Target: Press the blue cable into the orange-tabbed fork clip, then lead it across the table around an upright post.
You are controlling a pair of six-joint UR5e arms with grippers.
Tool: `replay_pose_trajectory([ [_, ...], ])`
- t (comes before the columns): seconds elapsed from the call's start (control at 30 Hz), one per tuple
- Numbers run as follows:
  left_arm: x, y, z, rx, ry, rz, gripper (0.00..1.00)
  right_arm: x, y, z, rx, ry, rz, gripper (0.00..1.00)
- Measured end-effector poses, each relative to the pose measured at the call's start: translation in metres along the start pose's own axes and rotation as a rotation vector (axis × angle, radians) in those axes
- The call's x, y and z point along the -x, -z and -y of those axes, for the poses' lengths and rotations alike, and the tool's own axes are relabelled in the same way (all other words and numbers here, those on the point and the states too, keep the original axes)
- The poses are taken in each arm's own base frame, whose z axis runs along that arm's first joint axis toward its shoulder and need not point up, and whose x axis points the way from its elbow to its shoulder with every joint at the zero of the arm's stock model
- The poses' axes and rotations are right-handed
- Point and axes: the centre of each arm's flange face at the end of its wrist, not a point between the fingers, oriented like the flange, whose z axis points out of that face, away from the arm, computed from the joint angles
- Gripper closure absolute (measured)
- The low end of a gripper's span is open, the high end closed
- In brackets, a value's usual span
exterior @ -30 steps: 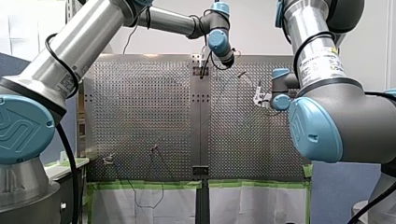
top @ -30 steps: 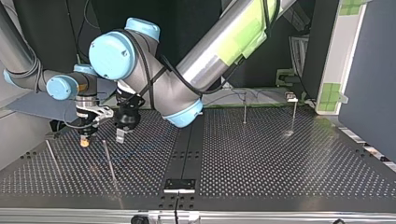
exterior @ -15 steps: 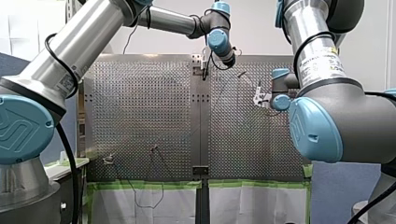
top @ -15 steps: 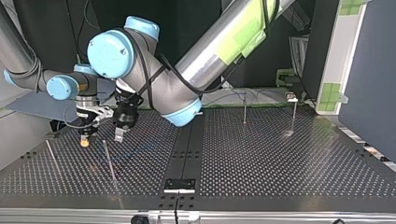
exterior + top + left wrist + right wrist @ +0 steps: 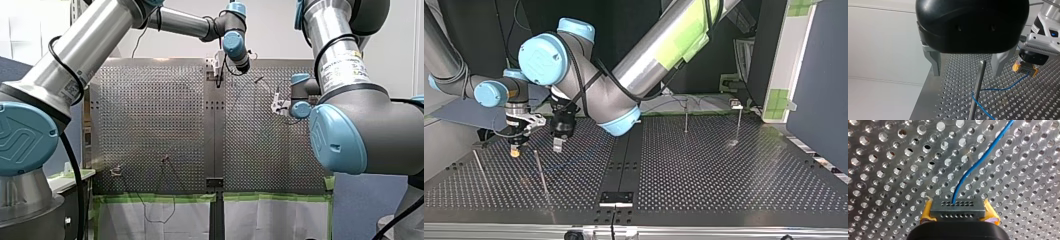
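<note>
In the left wrist view an upright metal post (image 5: 976,92) stands ahead of my left gripper (image 5: 966,73), between its open metal fingers (image 5: 935,65), untouched. The blue cable (image 5: 1003,88) curves around the shaft of that post and runs to my right gripper (image 5: 1026,70). In the right wrist view my right gripper (image 5: 958,210) is shut on the blue cable (image 5: 978,162) with yellow pads, low over the perforated plate. The top view has my right gripper (image 5: 515,149) at the left and my left gripper (image 5: 558,145) beside it, near the post (image 5: 541,175).
A second thin post (image 5: 479,167) stands at the top view's far left. Two more posts (image 5: 686,117) stand near the far edge on the right, one carrying a small clip (image 5: 735,104). A black bracket (image 5: 616,197) sits at the near centre seam of the table (image 5: 724,185).
My left gripper has shifted slightly toward the top view's right and its wrist has turned a little. My right gripper has stayed in place with the cable.
</note>
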Motion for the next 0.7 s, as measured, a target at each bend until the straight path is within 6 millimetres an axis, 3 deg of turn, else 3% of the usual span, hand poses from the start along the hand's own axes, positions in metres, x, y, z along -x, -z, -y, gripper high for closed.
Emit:
replay_pose_trajectory([
  [0.7,-0.0013,-0.0011,-0.0036,0.008,0.000,-0.010,0.01,0.0007,0.0003,0.0012,-0.003,0.000,0.002,1.00],
])
